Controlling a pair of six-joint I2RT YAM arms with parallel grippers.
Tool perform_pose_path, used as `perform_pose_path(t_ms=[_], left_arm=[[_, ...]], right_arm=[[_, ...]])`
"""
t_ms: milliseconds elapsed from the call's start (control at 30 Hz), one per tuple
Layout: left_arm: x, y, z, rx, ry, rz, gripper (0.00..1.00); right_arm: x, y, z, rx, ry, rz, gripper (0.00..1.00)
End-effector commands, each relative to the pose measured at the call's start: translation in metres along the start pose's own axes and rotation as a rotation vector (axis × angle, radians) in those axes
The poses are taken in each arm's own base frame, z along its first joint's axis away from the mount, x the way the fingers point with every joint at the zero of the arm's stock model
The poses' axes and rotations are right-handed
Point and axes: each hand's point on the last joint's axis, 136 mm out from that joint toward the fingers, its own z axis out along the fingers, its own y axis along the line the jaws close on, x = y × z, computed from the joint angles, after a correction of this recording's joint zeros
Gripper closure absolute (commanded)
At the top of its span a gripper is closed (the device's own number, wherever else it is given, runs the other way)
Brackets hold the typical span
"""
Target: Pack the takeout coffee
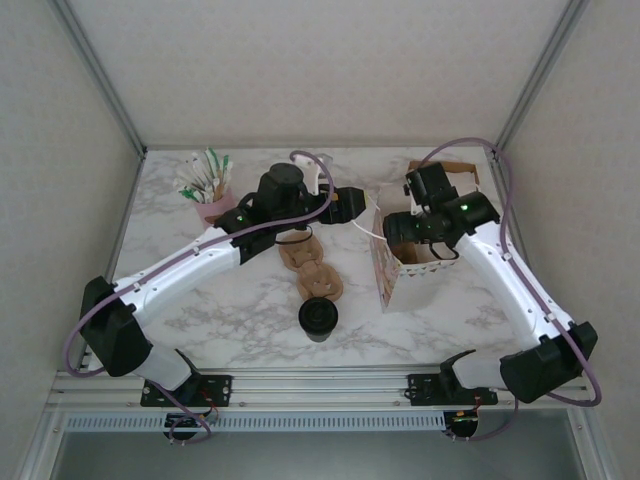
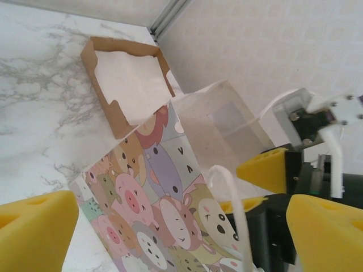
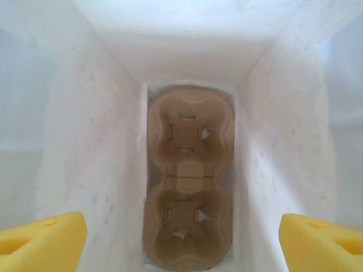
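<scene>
1. Top view: one takeout coffee [image 1: 318, 318] is standing upright on the counter [image 1: 240, 322], with its black lid facing up and its long axis running vertically. It is sitting well apart from both jaws, on the arm-base side of them, nearer the left jaws than the right. One brown pulp carrier [image 1: 315, 268] is lying between the coffee and the left jaws. One cartoon-print bag [image 1: 392, 282] is standing under the right jaws, which are hanging at its mouth. The left jaws are hovering just beside its upper left edge. One pink cup of sticks [image 1: 208, 200] is sitting well to the left of the left jaws.
2. Left wrist view: the left jaws are standing wide open, the two left pads [image 2: 34, 226] far apart and gripping nothing. Ahead of them the bag is showing a white handle loop [image 2: 235, 192]. One brown napkin box [image 2: 113, 96] is lying beyond it. The right pads [image 2: 265, 170] are hanging at the bag's mouth.
3. Right wrist view: the right jaws are gaping wide and holding nothing. Below them, one two-well carrier [image 3: 190, 187] is lying flat on the bag's floor.
</scene>
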Motion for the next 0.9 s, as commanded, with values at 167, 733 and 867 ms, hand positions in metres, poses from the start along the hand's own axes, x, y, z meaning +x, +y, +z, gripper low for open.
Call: perform_pose_path(t_ms=[167,733,867], left_arm=[[-0.023,-0.02,-0.023,0.005,-0.061,0.049,0.0],[-0.042,0.01,-0.08,-0.182,-0.152,0.054,0.0],[-0.04,0.046,-0.096,-0.276,-0.158,0.015,0.0]], right_arm=[[-0.019,0.005,-0.049,-0.071,-0.117,0.001,0.07],[-0.038,0.083,-0.145,-0.486,-0.28,-0.13,0.01],[-0.039,0.112,-0.159,-0.555,-0.28,-0.223,0.02]])
